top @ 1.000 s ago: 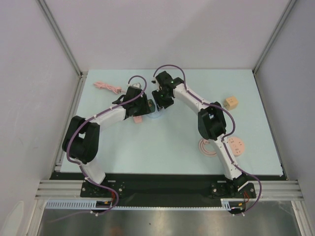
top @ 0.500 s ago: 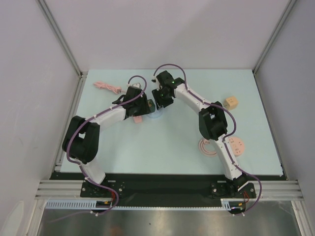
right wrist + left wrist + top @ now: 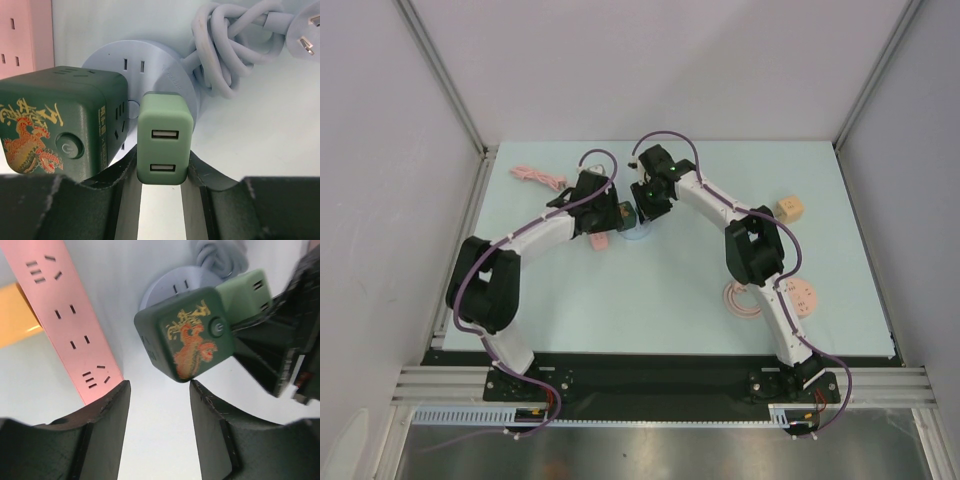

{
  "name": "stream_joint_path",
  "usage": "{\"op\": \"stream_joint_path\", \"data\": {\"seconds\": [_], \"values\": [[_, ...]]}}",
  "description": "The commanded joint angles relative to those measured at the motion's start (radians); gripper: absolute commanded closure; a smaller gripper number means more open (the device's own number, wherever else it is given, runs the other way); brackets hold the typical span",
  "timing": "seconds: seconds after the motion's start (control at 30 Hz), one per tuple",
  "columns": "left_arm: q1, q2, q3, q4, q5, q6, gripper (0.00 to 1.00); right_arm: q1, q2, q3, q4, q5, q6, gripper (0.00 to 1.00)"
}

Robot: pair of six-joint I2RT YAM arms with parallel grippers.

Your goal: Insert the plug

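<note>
At the round socket (image 3: pixel 150 55), green plug (image 3: pixel 164 140) clamped in right claw (image 3: pixel 161 169), prongs apparently toward it.

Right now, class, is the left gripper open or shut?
Open: the left gripper shows its fingers apart in its wrist view, bare table between them.

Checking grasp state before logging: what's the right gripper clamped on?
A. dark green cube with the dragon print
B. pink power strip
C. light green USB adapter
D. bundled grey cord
C. In the right wrist view, the light green USB adapter sits pinched between the fingers of the right gripper, and the dark green cube lies beside it, outside the gap.
</note>
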Motion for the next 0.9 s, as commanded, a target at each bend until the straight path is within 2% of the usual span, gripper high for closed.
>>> {"op": "stream_joint_path", "data": {"seconds": [0.0,0.23,0.53,0.87], "values": [[0.003,-0.073,0.093,-0.032,-0.044,0.026,0.43,-0.007,-0.065,0.006,0.038,0.016,-0.016,0.77],[0.057,-0.051,0.144,-0.035,-0.041,0.017,0.42,0.011,-0.020,0.058,-0.022,0.037,-0.025,1.00],[0.184,0.032,0.191,0.030,0.188,-0.088,0.49,0.059,0.020,0.082,-0.071,0.112,-0.024,1.00],[0.206,0.120,0.159,0.074,0.244,-0.070,0.48,0.051,0.056,0.050,-0.089,0.155,0.008,1.00]]}}
